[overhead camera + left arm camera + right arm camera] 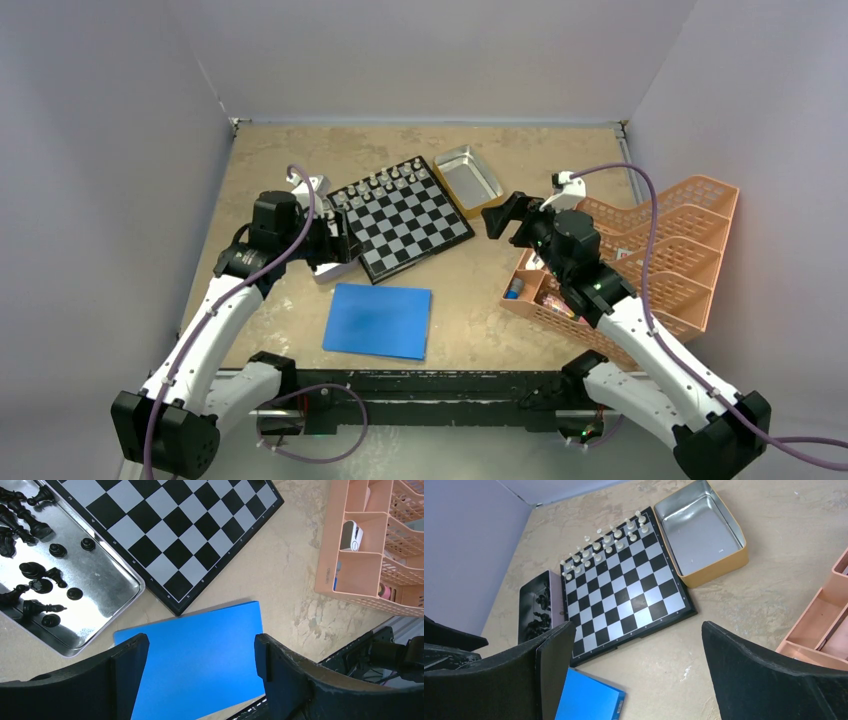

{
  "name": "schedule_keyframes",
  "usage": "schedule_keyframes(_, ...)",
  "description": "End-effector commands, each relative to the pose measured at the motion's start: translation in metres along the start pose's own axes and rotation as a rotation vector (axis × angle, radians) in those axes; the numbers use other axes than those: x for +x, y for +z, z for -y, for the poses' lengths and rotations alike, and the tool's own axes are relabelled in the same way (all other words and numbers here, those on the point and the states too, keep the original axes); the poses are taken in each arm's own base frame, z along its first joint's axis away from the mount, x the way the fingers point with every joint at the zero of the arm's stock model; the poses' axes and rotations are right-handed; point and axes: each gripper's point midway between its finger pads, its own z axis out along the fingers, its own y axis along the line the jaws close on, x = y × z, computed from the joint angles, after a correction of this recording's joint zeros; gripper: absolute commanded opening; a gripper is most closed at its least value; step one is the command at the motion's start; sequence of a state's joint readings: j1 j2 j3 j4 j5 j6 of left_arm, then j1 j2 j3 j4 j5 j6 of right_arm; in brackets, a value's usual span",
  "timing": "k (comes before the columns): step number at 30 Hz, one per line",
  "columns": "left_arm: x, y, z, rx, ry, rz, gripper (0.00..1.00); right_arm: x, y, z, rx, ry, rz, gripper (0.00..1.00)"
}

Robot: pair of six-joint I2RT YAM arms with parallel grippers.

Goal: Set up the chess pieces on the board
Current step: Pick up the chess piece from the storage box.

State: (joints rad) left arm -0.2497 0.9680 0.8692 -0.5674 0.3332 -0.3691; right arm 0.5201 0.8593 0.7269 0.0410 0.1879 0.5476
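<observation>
The board (402, 218) lies at the table's middle, turned at an angle. Silvery-white chess pieces (385, 180) fill its two far rows, also seen in the right wrist view as white pieces (604, 545). Black chess pieces (32, 570) lie loose in a shiny metal tray (107, 582) against the board's left edge. My left gripper (338, 242) hovers at that tray and the board's near-left corner, open and empty, its fingertips (135, 647) framing the blue sheet. My right gripper (500, 218) hangs open and empty to the right of the board (624, 587).
An empty metal tin (468, 178) sits off the board's far right corner. A blue sheet (378, 320) lies near the front edge. A peach plastic organiser (655, 260) with small items stands at the right, under the right arm. Grey walls enclose the table.
</observation>
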Motion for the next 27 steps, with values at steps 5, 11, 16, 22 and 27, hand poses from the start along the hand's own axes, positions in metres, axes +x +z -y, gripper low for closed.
schedule_keyframes(5,-0.013,0.0,-0.002,-0.007,0.04,0.048,0.77,-0.02,-0.002,-0.004,0.0,0.014,0.06,0.99)
schedule_keyframes(11,-0.016,-0.004,0.004,0.016,0.031,0.065,0.77,-0.02,-0.003,-0.007,-0.012,0.011,0.048,0.99)
schedule_keyframes(16,-0.022,-0.002,0.001,-0.019,-0.027,0.076,0.76,-0.021,-0.006,-0.013,-0.052,0.001,0.06,0.99)
schedule_keyframes(22,-0.021,0.013,-0.012,-0.105,-0.109,-0.009,0.7,-0.021,-0.012,-0.028,-0.157,-0.011,0.08,0.99)
schedule_keyframes(27,-0.035,0.024,-0.038,-0.259,-0.125,-0.037,0.5,-0.027,-0.017,-0.033,-0.177,-0.011,0.097,0.98)
